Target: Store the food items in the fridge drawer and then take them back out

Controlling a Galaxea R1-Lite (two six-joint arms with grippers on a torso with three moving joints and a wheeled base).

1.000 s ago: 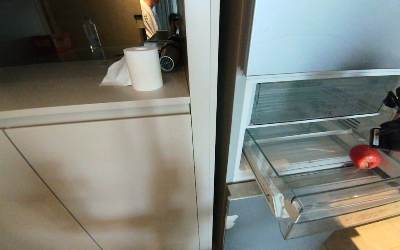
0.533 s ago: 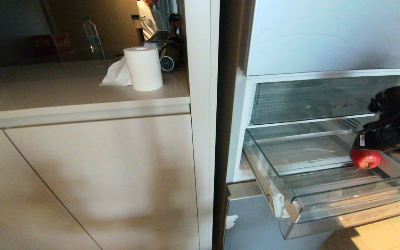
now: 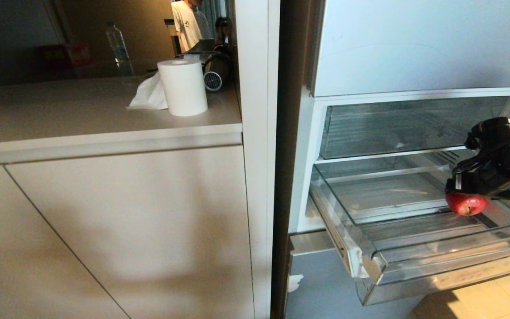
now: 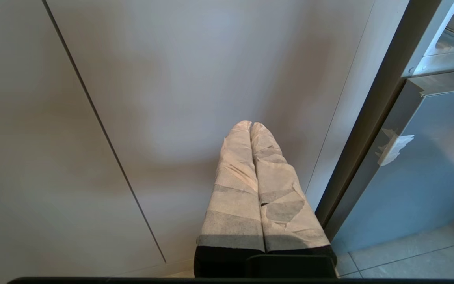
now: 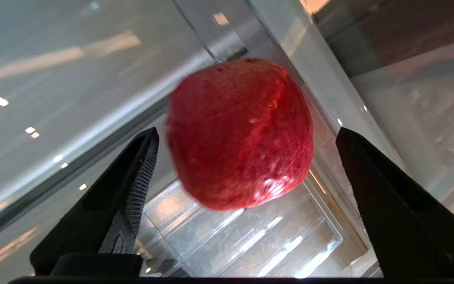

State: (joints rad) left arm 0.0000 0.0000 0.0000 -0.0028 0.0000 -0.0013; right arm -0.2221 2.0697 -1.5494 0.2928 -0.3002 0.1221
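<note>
- right gripper [image 5: 246, 165] spread wide around the apple [image 5: 240, 132], fingers clear of it
- apple resting in fridge drawer [image 3: 414, 261]
- left gripper [image 4: 250, 126] pressed closed, empty, beside cabinet door [image 4: 132, 79]

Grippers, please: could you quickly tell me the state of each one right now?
Left gripper: shut, holding nothing, parked by the cabinet door.
Right gripper: open, fingers either side of the apple in the fridge drawer, not gripping it.

No text, label, brand or number could be read anywhere. A small white sticker [image 3: 458, 181] sat on the right gripper [image 3: 467, 191], and a dark mark showed on the shirt [image 3: 187, 24] of a person behind the counter, both too small to make out.
</note>
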